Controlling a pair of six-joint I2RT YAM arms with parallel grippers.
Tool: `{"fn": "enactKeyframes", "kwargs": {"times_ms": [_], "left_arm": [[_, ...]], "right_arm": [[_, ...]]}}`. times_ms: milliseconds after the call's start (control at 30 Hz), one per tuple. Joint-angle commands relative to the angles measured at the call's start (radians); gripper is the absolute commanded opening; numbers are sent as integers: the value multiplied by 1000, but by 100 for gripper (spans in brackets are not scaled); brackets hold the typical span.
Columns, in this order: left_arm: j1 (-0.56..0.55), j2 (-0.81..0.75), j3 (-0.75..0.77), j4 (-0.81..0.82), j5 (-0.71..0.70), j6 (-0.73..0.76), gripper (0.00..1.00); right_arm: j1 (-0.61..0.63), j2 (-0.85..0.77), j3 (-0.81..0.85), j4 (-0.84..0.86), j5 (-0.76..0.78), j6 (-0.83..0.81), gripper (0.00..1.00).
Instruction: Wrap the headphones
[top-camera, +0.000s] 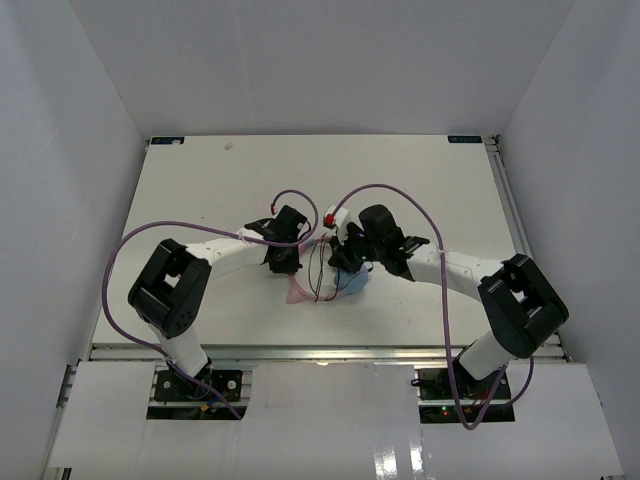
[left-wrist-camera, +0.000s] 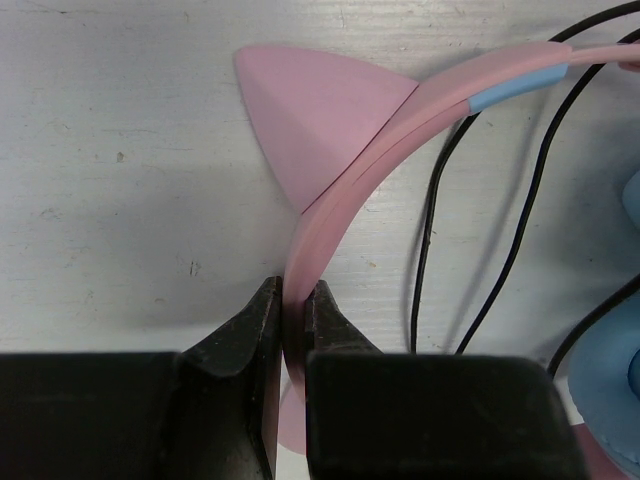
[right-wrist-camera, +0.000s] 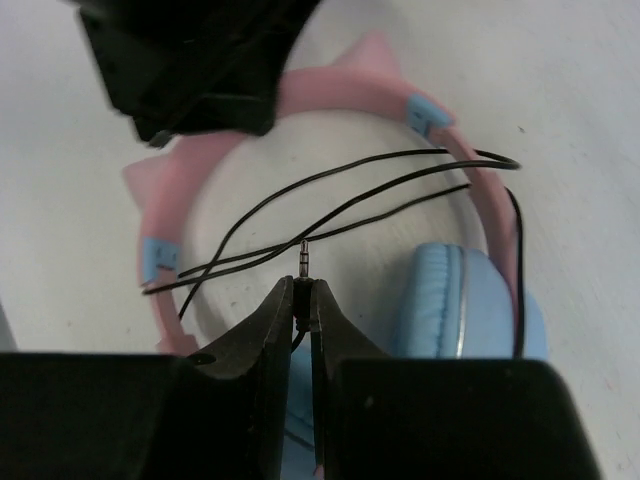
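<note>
Between the arms' tips lie the headphones (top-camera: 298, 291). The left gripper (left-wrist-camera: 295, 296) clamps the headband (left-wrist-camera: 400, 120), and the right gripper (right-wrist-camera: 302, 290) pinches the plug (right-wrist-camera: 303, 258). The cable (left-wrist-camera: 427, 240) crosses the band in several strands, so wrapping looks mostly done. Securing the end seems to be what is left.

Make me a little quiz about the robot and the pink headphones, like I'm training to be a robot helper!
1. True or false: the left pincer is shut on the pink headband.
2. Fill in: the ear cup is light ____.
3. What does the right pincer grip? A) the black cable at its plug end; B) the ear cup; C) nothing.
Key: 1 true; 2 blue; 3 A.
</note>
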Motion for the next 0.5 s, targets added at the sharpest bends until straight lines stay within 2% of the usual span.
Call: {"fn": "enactKeyframes", "kwargs": {"times_ms": [0,333,467], "left_arm": [[-6,-31,1,15,22,-15,0],[-6,-36,5,16,42,-24,0],[-6,-44,13,15,48,-27,11]], "right_arm": [[-6,12,13,118,263,186,8],[31,93,104,84,405,203,8],[50,110,118,84,412,181,12]]}}
